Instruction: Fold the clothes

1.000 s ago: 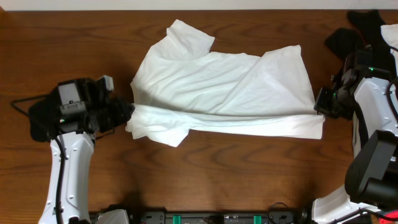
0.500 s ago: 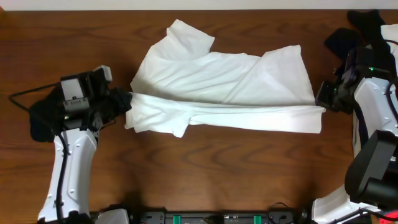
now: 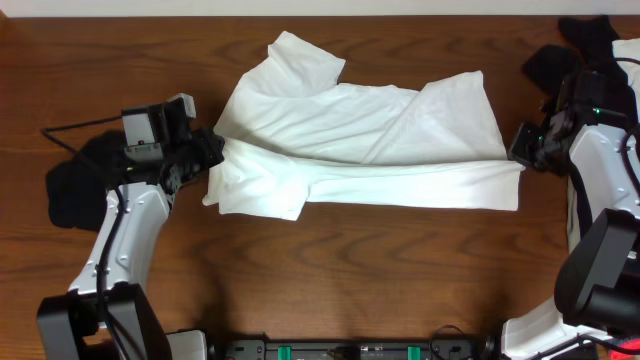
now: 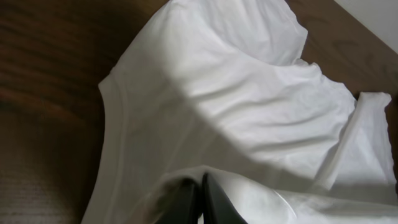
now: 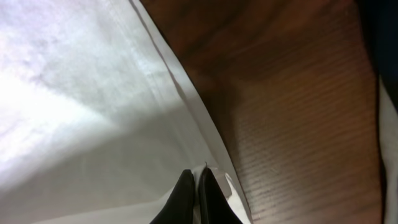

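Note:
A white T-shirt [image 3: 350, 130] lies spread on the wooden table, its near long edge lifted and folded toward the far side. My left gripper [image 3: 213, 152] is shut on the shirt's left end; in the left wrist view its black fingers [image 4: 200, 198] pinch the white cloth [image 4: 249, 106]. My right gripper [image 3: 518, 157] is shut on the shirt's right corner; in the right wrist view the fingers [image 5: 196, 186] clamp the hem of the cloth [image 5: 74, 93]. A sleeve [image 3: 300, 55] points to the far edge.
Dark clothing [image 3: 75, 190] lies on the table under the left arm. More dark clothing [image 3: 565, 55] is piled at the far right corner. Bare wood [image 3: 380, 270] runs along the near side.
Both grippers have carried the shirt's near edge away from me, over the shirt. The fold strip has moved up and the left arm has swung inward.

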